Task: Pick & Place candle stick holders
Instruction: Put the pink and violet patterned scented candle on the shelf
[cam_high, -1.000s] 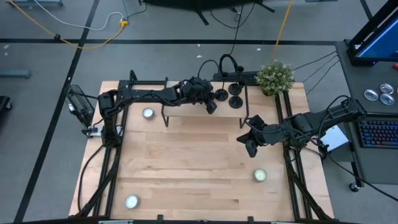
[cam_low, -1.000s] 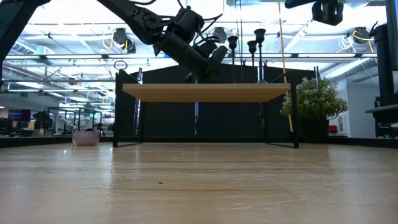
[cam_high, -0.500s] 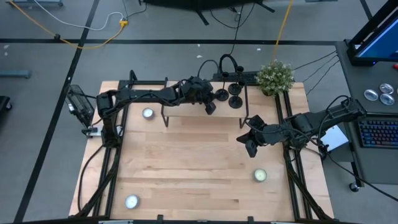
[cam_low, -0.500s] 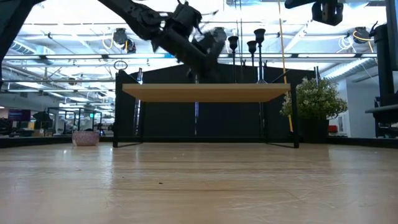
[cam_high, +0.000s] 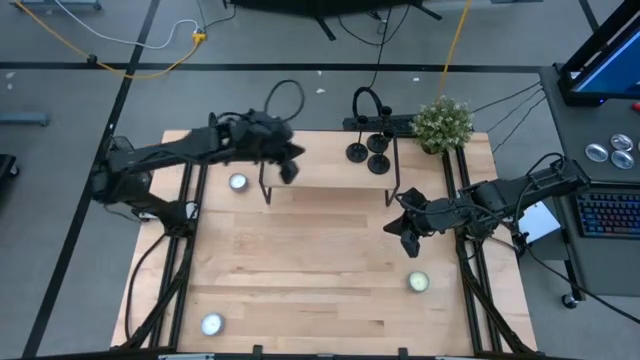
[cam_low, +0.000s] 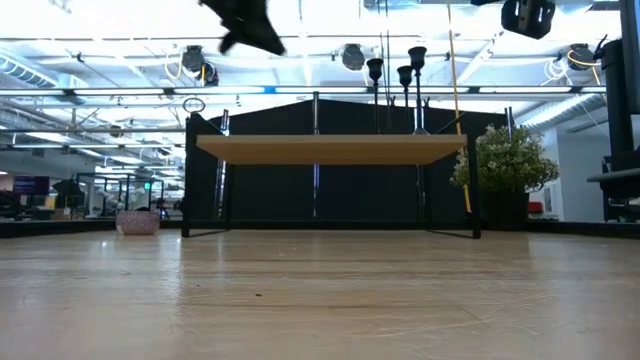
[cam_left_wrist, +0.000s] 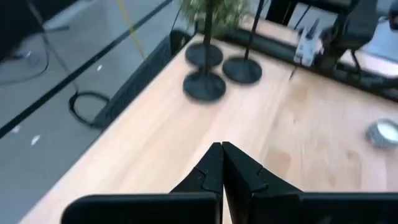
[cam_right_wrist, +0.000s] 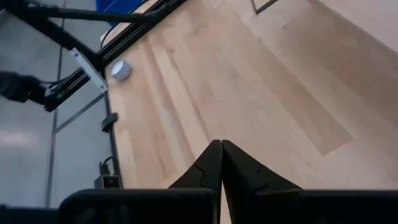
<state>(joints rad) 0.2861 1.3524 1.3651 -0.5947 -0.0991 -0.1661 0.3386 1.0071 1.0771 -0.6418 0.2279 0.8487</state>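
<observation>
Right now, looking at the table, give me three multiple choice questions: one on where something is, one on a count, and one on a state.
1. Where do the candle stick holders stand?
A. On the raised shelf, near the plant
B. On the floor beside the table
C. At the table's near edge

2. How many holders are there?
A. One
B. Three
C. Five

3. How is the left pincer?
A. Shut on a holder
B. Wide open
C. Shut, holding nothing

Key: 1 A, the high view shows them grouped at the shelf's plant end. 2 B, three round bases show in the high and left wrist views. 3 C, its fingertips meet with nothing between them.
</observation>
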